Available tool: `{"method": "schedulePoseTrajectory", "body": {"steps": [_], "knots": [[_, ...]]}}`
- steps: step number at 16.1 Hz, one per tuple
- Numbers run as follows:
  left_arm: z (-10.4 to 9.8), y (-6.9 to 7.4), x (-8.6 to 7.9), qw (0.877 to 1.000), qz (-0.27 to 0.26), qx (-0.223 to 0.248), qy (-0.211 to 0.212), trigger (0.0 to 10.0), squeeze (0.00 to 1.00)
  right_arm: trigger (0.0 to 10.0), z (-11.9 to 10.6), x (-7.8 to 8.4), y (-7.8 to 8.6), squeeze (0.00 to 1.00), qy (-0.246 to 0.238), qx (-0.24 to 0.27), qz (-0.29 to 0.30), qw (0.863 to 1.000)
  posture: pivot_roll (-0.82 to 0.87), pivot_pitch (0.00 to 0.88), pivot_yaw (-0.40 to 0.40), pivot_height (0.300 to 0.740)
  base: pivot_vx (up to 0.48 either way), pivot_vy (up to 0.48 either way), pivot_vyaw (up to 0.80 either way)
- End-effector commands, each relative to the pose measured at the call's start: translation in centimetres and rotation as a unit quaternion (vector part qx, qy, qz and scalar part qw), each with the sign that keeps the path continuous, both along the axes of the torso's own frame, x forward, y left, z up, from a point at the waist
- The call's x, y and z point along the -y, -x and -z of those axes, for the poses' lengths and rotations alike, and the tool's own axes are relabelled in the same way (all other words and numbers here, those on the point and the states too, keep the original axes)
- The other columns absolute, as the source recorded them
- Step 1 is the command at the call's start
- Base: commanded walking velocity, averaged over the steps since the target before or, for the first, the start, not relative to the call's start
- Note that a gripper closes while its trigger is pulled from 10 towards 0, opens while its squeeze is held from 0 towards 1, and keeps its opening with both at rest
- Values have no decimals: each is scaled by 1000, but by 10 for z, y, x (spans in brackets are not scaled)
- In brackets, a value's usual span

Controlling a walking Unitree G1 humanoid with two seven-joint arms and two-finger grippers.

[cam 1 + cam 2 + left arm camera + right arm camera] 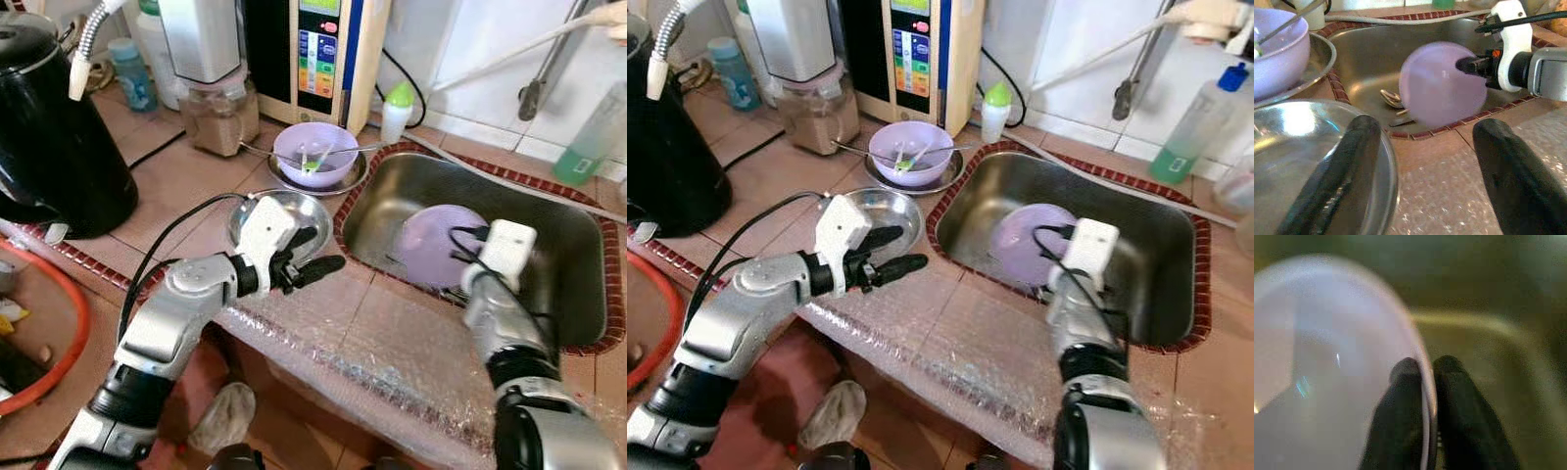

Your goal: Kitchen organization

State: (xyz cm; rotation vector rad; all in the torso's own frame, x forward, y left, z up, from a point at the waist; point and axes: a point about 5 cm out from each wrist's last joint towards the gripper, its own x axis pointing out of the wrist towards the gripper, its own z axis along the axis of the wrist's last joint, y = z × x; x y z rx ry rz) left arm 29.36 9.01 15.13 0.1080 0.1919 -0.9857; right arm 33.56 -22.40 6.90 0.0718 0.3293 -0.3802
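Observation:
A lilac plate (431,245) stands tilted inside the steel sink (558,230), held by its rim. My right gripper (1422,377) is shut on that rim, one finger on each face, and reaches down into the sink (1073,250). My left gripper (318,253) hovers open over the counter at the near edge of an empty steel dish (250,217); its fingers (1342,166) straddle the dish rim. A lilac bowl (315,153) with a spoon sits on a steel saucer behind the dish. Spoons (1392,99) lie on the sink floor.
A black kettle (54,127) stands at the left, a blender (211,73) and a microwave oven (318,54) at the back. A small white bottle (396,110) and a green bottle (593,137) flank the sink. Bubble wrap (392,357) covers the counter's front edge. An orange hose lies lower left.

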Motion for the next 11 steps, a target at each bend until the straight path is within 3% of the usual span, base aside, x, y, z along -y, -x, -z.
{"method": "schedulePoseTrajectory", "body": {"steps": [1, 6, 11], "knots": [[-2, -3, 1, 1000, 4, 0, -12, 10000, 1000, 10000, 12, -5, 5, 1000, -13, -23, -5, 1000, 17, 0, 22, 740, 0, 0, 0], [2, -6, -2, 999, 13, -18, -33, 10000, 1000, 10000, 0, -18, 0, 1000, 35, 23, -72, 997, 1, 0, 19, 740, 0, 0, 0], [2, -6, 1, 999, 26, -25, -41, 10000, 1000, 10000, -14, -22, -3, 1000, 2, 84, -91, 992, -2, 0, 30, 740, 0, 0, 0]]}}
